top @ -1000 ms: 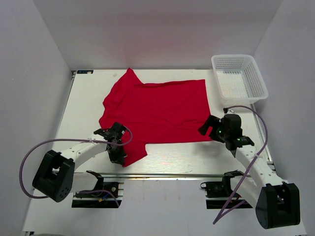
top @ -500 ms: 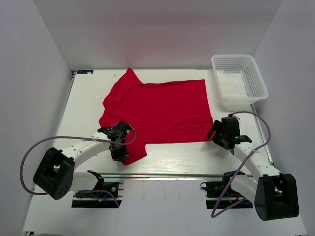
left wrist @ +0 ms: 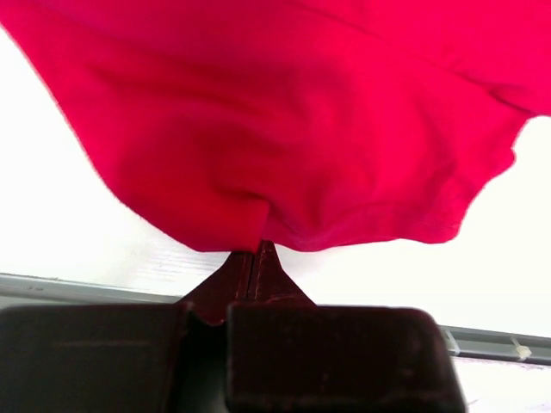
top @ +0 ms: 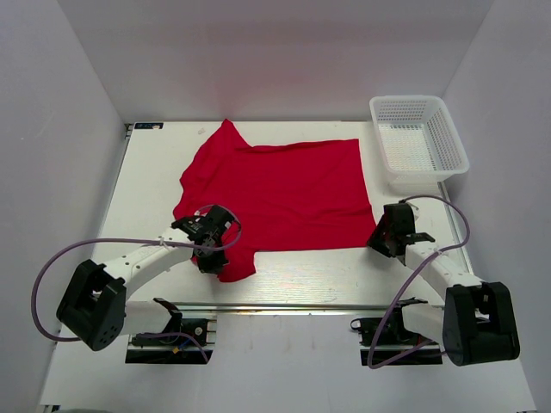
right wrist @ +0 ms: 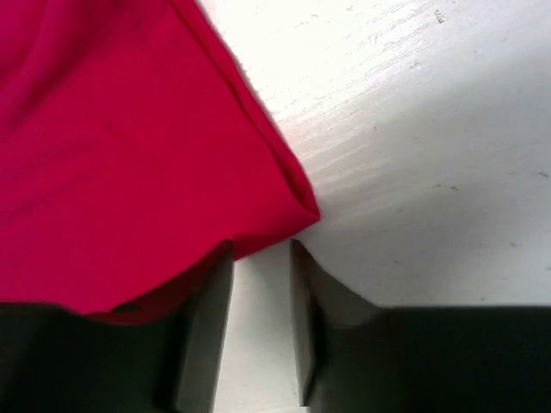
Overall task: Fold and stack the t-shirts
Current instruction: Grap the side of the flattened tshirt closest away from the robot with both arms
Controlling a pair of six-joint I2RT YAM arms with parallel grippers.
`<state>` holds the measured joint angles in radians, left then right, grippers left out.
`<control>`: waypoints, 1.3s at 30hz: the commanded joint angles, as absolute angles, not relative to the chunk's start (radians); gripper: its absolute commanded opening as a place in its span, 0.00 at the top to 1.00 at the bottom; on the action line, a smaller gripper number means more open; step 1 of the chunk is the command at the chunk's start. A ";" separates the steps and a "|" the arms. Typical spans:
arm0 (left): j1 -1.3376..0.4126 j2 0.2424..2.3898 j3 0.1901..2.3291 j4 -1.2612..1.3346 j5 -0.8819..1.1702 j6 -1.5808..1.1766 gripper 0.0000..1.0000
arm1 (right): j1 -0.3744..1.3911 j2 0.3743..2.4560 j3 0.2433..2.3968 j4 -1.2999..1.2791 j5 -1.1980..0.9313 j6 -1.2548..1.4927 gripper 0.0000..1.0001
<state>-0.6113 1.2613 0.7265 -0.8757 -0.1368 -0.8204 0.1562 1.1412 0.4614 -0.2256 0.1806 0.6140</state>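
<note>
Left wrist view: the left end effector point(left wrist: 261, 256) is clenched on a pucker of the near sleeve of the red t-shirt point(left wrist: 284, 120), with fabric bunching at its closed tips. In the right wrist view the right end effector point(right wrist: 261, 251) is released. Its fingers are apart and the near hem corner sits just at the mouth of the gap, not between them. Seen from the top external camera, the shirt lies spread on the worktop point(top: 301, 277), close beside the white mesh basket point(top: 413, 101). The step in hand looks like securing the near edge for a first fold. The right side should probably slide forward until the corner lies deep between the pads, then close. Both arms should then lift evenly, keeping the edge taut.
</note>
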 commanded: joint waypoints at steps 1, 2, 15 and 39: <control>-0.618 1.232 0.747 -0.821 -0.114 -0.799 1.00 | 0.150 1.157 0.460 -0.164 0.173 0.624 0.64; -0.618 1.223 0.736 -0.809 -0.103 -0.787 1.00 | 0.152 1.154 0.460 -0.167 0.173 0.617 0.75; -0.618 1.094 0.667 -0.905 -0.002 -0.787 1.00 | 0.155 0.886 0.385 -0.422 0.101 0.595 1.00; -0.580 1.426 1.075 -0.785 -0.181 -0.675 1.00 | 0.158 1.094 0.612 -0.351 0.054 0.535 1.00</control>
